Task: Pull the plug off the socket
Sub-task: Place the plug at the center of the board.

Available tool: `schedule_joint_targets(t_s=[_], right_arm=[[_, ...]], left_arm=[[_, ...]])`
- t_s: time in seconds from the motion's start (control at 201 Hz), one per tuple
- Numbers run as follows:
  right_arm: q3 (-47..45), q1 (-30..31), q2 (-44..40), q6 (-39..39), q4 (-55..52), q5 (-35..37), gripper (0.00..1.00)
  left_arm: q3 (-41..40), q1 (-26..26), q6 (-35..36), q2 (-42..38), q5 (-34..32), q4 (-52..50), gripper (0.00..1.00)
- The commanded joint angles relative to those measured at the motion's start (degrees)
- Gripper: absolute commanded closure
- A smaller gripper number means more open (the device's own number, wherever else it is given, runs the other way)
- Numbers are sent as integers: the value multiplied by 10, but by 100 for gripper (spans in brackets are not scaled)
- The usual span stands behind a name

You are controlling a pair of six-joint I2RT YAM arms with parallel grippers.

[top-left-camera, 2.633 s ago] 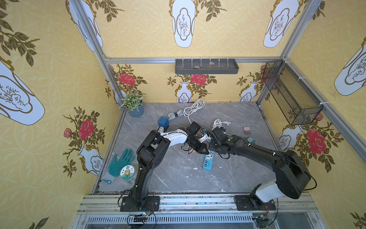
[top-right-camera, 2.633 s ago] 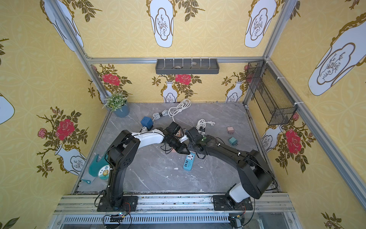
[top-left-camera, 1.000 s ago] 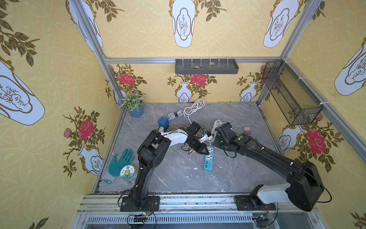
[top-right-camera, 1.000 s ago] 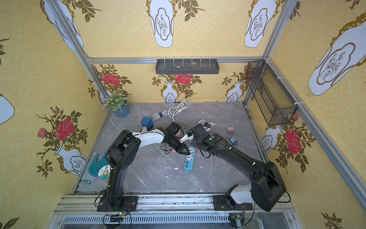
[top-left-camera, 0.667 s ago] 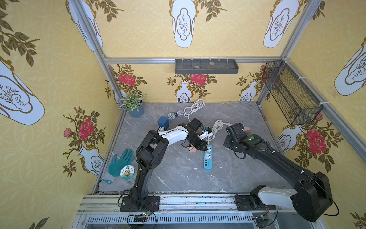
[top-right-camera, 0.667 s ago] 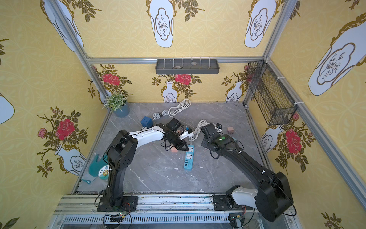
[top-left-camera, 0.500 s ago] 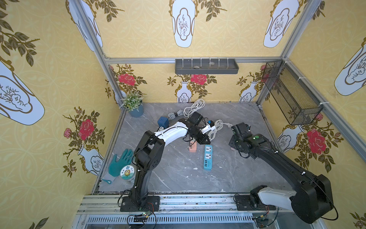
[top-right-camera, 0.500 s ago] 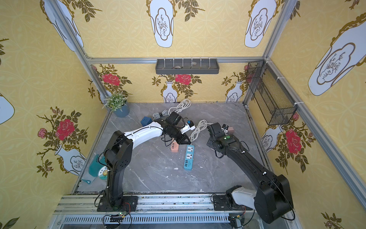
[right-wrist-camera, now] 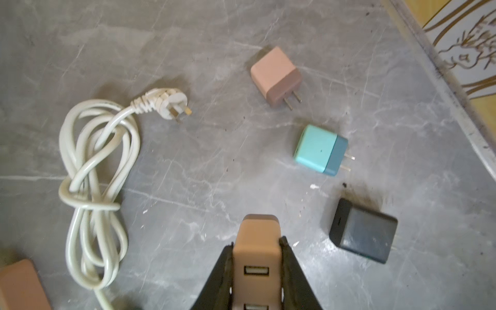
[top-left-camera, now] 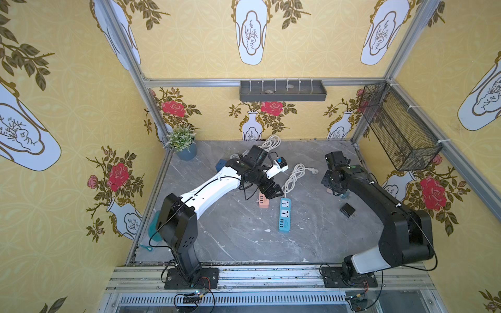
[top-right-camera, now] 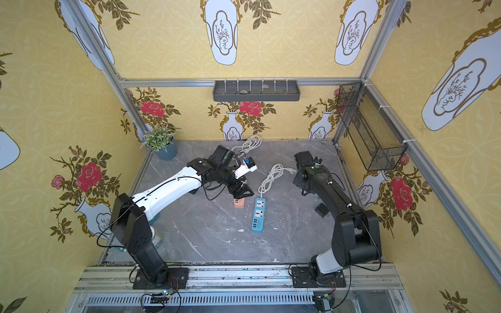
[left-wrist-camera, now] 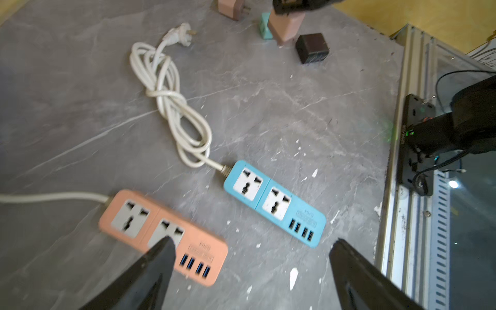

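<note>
- Nearest on the grey counter [top-left-camera: 238,244] lie a blue power strip [top-left-camera: 284,214] and one black charger cube [top-left-camera: 347,210], well apart.
- There are two strips: the blue one and an orange power strip [left-wrist-camera: 163,233] just beside it. Each has two sockets, all four of them empty, and four USB ports.
- Each strip has a small label above its USB ports, too blurred to read.
- The left fingers [left-wrist-camera: 155,268] are spread wide and released, hovering over the orange strip with nothing between them.
- The right fingers [right-wrist-camera: 220,273] are clenched on the tan plug [right-wrist-camera: 257,241], above the counter and clear of both strips. Two USB ports show on it.
- Beyond lie one teal charger [right-wrist-camera: 319,150] and one pink charger [right-wrist-camera: 273,75], prongs bare.
- The blue strip's white cable [top-left-camera: 292,176] is knotted in a coil.
- Farthest are a potted plant [top-left-camera: 181,143], a second white cable [top-left-camera: 271,142], a grey shelf [top-left-camera: 282,90] and a wire basket [top-left-camera: 398,130].
</note>
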Motion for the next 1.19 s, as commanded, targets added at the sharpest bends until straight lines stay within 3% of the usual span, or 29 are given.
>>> schedule_joint_targets(t_s=[0.0, 0.149, 0.423, 0.533, 0.637, 0.836, 0.931, 1.085, 1.19], right_arm=[[57, -10, 57, -39, -4, 53, 100], [149, -29, 152, -71, -17, 94, 100], [322, -43, 316, -133, -44, 178, 100], [364, -46, 355, -167, -30, 196, 100], [413, -53, 404, -190, -39, 208, 100], [450, -66, 455, -215, -25, 181, 98], [483, -66, 479, -232, -33, 176, 83], [524, -61, 485, -233, -58, 161, 31], [520, -55, 459, -219, -67, 139, 18]], left_arm=[[-44, 35, 16, -38, -37, -14, 0], [-134, 84, 17, -105, -38, -6, 0], [-271, 115, 19, -199, -41, 15, 0], [-297, 127, 21, -212, -16, 16, 0], [-305, 127, 25, -213, -33, 23, 0], [-314, 127, 27, -226, -28, 28, 0], [-314, 127, 27, -225, -20, 28, 0], [-315, 127, 27, -212, -19, 29, 0], [-317, 127, 28, -210, -17, 30, 0]])
